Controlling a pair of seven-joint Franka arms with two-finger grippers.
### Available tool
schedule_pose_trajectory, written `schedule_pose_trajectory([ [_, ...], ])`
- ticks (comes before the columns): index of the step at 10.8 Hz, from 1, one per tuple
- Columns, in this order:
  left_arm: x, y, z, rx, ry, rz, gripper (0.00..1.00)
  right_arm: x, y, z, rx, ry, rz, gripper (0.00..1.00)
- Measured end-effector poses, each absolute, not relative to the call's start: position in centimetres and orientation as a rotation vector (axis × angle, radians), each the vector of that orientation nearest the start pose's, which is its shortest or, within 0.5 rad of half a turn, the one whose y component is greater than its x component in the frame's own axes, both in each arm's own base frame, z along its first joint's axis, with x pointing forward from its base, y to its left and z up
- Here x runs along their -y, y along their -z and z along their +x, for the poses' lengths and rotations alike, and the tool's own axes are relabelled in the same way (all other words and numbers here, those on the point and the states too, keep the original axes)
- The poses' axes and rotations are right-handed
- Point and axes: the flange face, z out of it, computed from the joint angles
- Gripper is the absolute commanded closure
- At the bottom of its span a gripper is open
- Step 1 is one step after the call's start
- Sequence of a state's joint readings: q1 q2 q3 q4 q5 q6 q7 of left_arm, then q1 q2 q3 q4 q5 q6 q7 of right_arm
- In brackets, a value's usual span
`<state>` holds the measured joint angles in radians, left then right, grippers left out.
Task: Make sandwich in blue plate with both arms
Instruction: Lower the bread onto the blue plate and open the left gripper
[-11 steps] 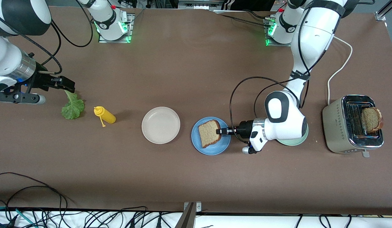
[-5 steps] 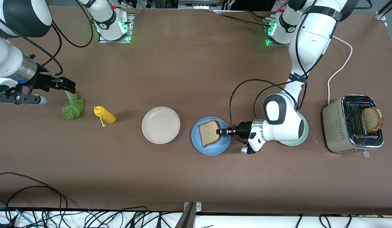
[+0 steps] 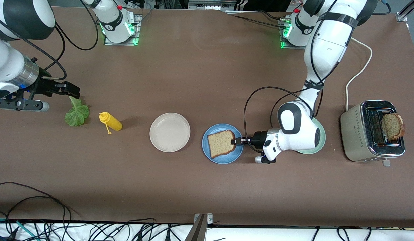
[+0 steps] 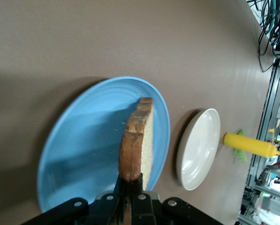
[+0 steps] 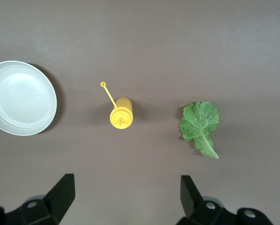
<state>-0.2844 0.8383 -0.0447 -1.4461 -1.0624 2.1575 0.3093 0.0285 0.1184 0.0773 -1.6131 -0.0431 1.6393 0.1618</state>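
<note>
Left hand (image 3: 234,141): I see it pinching the edge of a bread slice (image 3: 221,143), low over the rim of the blue plate (image 3: 207,150) at the end toward the left arm's base; in the left wrist view the left hand (image 4: 129,187) has its fingers (image 4: 136,183) pressed tight on the crust of the bread slice (image 4: 139,140)

Bread slice: over the blue plate (image 4: 88,140), seen crust-edge on from the wrist, so I can't say whether it lies flat yet

Right hand (image 3: 72,89): spread wide and holding nothing; from my front view it hangs over the stem end of the lettuce leaf (image 3: 76,113), well away from the blue plate toward the right arm's end of the surface (image 3: 193,77); in the right wrist view only the tips of the right hand (image 5: 126,194) show

Lettuce leaf (image 5: 201,125): flat on the surface, far from the blue plate

Yellow squeeze bottle (image 3: 110,122): standing upright between the lettuce leaf and the beige-white plate (image 3: 170,132) (cap tethered, I think), also seen from the right wrist (image 5: 121,112)

Beige-white plate (image 5: 20,97): just beside the blue plate, toward the right arm's end

Mint-green plate (image 3: 321,142): beside the blue plate toward the left arm's end, mostly under the left arm's wrist

Toaster (image 3: 372,132): farther from the blue plate that way, with a second bread slice (image 3: 392,126) standing in its slot
</note>
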Motion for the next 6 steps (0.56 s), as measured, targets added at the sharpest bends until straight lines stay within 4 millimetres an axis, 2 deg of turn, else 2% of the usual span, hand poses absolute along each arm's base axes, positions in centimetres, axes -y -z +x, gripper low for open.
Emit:
schedule_pose_trajectory([
  [1,25.6,-18.7,67.5,-0.041,0.137,2.278,0.01,-5.6,-54.3,58.7,-0.082,-0.137,-3.183,0.00],
  [4,24.4,-17.4,67.6,-0.035,0.126,2.287,0.00,-4.7,-54.0,58.8,-0.105,-0.144,-3.184,0.00],
  [6,22.0,-17.2,68.5,-0.071,0.099,2.306,0.00,-3.8,-53.1,59.2,-0.131,-0.167,-3.184,0.00],
])
